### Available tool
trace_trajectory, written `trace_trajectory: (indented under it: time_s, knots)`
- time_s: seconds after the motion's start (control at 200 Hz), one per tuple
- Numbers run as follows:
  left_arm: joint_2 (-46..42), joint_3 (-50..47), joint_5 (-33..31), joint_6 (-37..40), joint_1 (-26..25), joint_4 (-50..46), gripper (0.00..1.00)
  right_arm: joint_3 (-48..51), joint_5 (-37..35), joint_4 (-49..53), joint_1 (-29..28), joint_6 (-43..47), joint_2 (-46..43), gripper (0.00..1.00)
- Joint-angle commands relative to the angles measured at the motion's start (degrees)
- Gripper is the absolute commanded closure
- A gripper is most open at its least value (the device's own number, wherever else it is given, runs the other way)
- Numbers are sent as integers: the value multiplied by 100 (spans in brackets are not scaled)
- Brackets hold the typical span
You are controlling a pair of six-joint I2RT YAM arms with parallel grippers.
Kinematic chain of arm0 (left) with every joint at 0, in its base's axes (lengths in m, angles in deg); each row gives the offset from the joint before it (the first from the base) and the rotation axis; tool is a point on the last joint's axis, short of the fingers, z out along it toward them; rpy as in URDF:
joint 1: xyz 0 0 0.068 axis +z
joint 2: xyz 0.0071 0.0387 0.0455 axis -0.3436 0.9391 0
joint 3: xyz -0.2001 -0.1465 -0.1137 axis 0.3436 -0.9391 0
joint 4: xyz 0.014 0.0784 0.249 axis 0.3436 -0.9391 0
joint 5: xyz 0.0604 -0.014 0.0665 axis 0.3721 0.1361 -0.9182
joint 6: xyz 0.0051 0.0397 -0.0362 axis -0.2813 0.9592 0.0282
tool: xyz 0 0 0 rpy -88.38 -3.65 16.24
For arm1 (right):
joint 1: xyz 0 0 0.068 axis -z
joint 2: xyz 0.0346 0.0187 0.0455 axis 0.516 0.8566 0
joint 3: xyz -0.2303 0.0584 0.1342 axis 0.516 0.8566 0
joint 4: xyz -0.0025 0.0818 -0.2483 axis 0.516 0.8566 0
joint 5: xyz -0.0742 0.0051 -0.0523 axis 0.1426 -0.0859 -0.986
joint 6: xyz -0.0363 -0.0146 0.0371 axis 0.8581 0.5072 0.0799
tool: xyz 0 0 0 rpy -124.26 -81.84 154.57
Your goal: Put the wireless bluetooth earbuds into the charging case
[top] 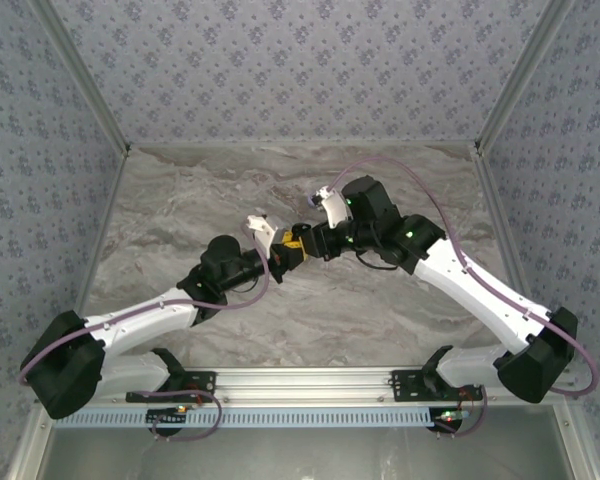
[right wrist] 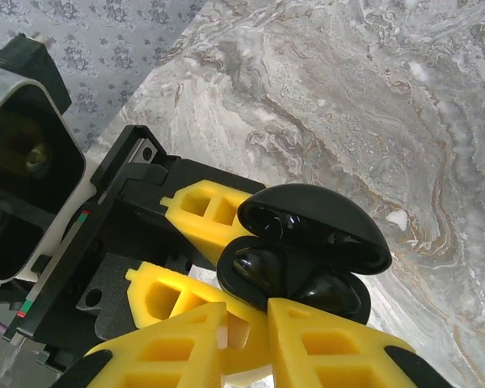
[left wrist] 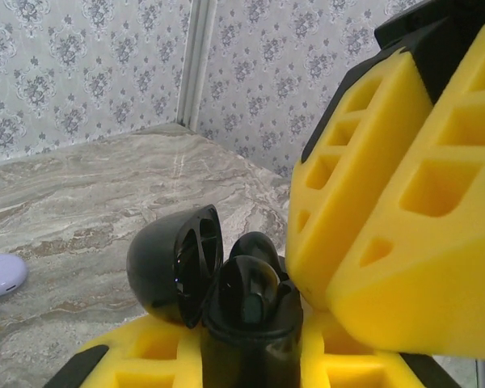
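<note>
Left wrist view: far on the left a small pale purple case (left wrist: 2, 275) lies on the gray marble desk (left wrist: 105, 186), well apart from everything else. In the middle is the black charging case (left wrist: 250, 315). It stands up, and its lid (left wrist: 174, 263) is swung open to the left. The left end effector (left wrist: 250, 360) is clenched on the bottom part of this case, with a yellow finger on each side, and holds it up off the desk. Something shiny and black sits inside the open bottom part. On the right, the right end effector (left wrist: 323, 287) reaches in from above with its big yellow fingers (left wrist: 388, 210). Their tips touch the right edge of the case. The two fingers are partly open, with a clear gap between them.

In the right wrist view you look down into the case. Two shiny lumps, the black earbuds (right wrist: 263, 265), lie side by side in the bottom part, under the open lid. The tips of the right end effector sit just at the front rim of the case. A little pale bit shows in the gap between its fingers. I cannot tell what it is, or if it is being held. In the top external view the two arms meet over the middle of the desk.
</note>
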Motion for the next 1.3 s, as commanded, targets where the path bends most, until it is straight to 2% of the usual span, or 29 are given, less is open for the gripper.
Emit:
trace_trajectory:
  time_s: [0.0,0.175,0.335,0.48,0.58,0.7,0.79,0.994,1.294]
  knots:
    - [-3,183,195,11,-38,131,94,-260,60,11,-70,98,97,78]
    - [-20,160,90,11,-40,103,94,-284,-106,9,-96,69,56,72]
    - [-55,161,22,63,-48,-19,94,-189,-702,-18,-68,-15,-190,63]
    - [-104,164,86,99,-41,-41,94,-18,-1097,-30,107,-116,-532,62]
    - [-117,159,222,116,-47,33,94,145,-1092,45,431,-238,-663,62]
    - [-141,139,509,90,-45,311,94,290,-434,189,956,-283,-642,63]
    - [-128,181,834,86,-51,457,94,345,166,125,1258,-202,-598,68]
    - [-56,328,1535,-22,-46,665,94,644,1331,4,1589,114,-401,75]
    - [47,429,1857,-41,-52,646,94,653,1788,-118,1654,122,-252,80]
